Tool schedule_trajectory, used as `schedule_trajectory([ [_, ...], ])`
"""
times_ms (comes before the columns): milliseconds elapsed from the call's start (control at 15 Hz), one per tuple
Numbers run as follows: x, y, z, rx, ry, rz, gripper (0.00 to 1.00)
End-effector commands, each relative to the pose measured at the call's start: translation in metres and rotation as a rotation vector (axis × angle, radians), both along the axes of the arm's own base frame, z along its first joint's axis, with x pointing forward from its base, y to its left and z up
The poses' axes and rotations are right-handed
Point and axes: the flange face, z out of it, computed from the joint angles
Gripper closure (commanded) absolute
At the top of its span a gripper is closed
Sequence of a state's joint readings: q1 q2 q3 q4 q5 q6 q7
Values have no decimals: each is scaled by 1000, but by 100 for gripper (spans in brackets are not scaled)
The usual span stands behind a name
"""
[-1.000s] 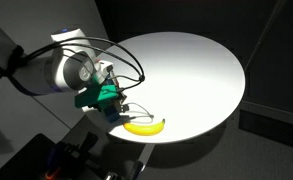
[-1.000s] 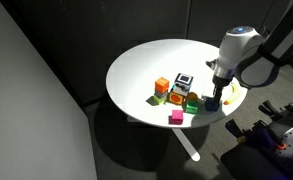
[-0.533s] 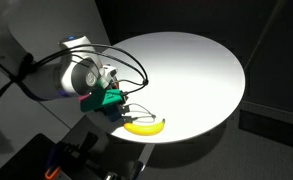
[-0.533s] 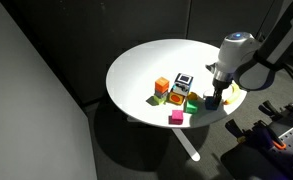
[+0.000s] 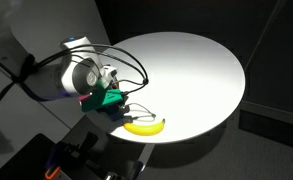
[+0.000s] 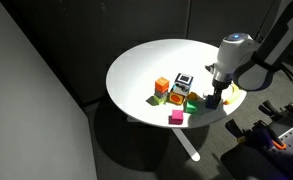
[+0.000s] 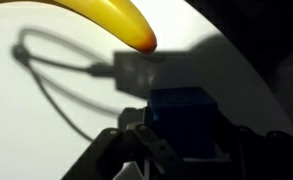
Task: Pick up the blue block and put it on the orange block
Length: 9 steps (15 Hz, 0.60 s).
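**1. Pincer and task item.** My pincer (image 7: 183, 138) is clamping together on the blue block (image 7: 182, 108). In the wrist view the cube is sitting squarely between my jaws, one dark jaw pressing on each side face. The block is sitting over the white bench (image 7: 56, 120), close to the bench's rim. I cannot tell whether its underside is touching the surface.

**2. Surroundings, left to right.** In an exterior view the orange block (image 6: 162, 85) is lying at the left of the block cluster, well apart from my pincer.
- A green block (image 6: 159, 98) is sitting underneath the orange block.
- A dark block with a white-and-black label (image 6: 183, 79) is standing next in line.
- A reddish block (image 6: 178, 97) and a second green block (image 6: 192, 104) are lying between the orange block and my pincer.
- A pink block (image 6: 176, 117) is lying nearest the rim.
- A banana (image 7: 111, 22) is lying just beyond the blue block. In an exterior view it is curving along the rim, just beside my pincer.

**3. Arm pose.** In an exterior view my arm (image 6: 248, 65) is reaching in over the rim and bending down at the wrist. It is pointing the pincer straight down at the bench. Cables (image 5: 126, 60) are looping above the wrist.
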<state>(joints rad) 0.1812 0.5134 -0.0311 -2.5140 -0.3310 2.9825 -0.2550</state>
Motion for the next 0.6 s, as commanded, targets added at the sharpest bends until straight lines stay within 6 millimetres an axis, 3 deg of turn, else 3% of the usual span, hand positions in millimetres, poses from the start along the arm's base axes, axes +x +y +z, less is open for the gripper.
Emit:
schedule_trajectory([
  [0, 3, -9, 14, -26, 5, -42, 68],
  [533, 14, -20, 37, -45, 49, -128, 68],
])
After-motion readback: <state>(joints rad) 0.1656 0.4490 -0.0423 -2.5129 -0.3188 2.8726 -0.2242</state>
